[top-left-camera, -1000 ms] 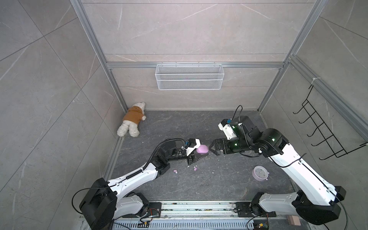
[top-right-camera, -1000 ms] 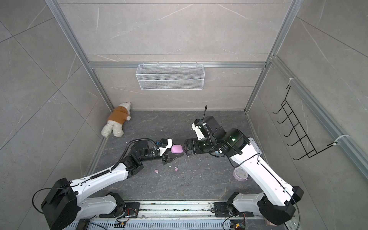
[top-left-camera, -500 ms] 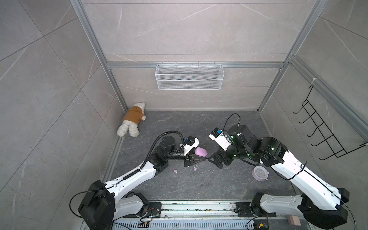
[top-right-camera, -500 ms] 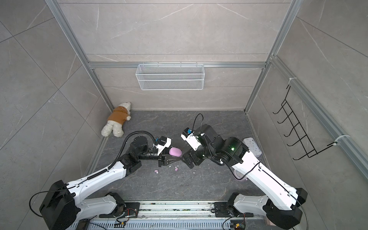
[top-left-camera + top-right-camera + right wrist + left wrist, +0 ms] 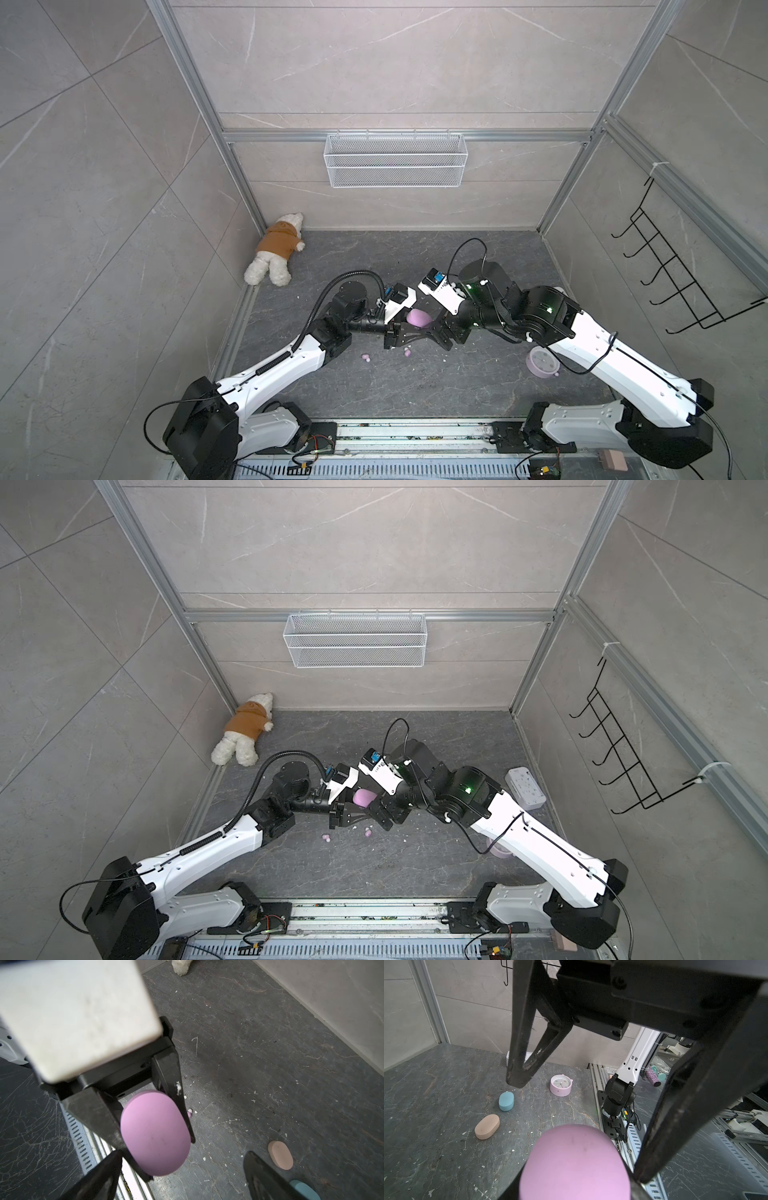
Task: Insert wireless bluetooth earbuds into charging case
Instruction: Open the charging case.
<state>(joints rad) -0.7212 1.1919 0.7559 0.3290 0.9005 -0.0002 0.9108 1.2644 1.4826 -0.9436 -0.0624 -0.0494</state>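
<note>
Gripping the lilac case (image 5: 154, 1134), left fingers (image 5: 166, 1072) aim its long axis at wide-spread right fingers (image 5: 523, 1032).

Even, soft light; wrist views blur up close, edges bend

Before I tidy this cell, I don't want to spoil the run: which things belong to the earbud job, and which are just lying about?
Job: lilac case, clamped in the left gripper; open right gripper; two loose lilac earbuds; peach case; blue case.
Lying about: plush bear; pink clock; white power strip; wire basket; hook rack.
</note>
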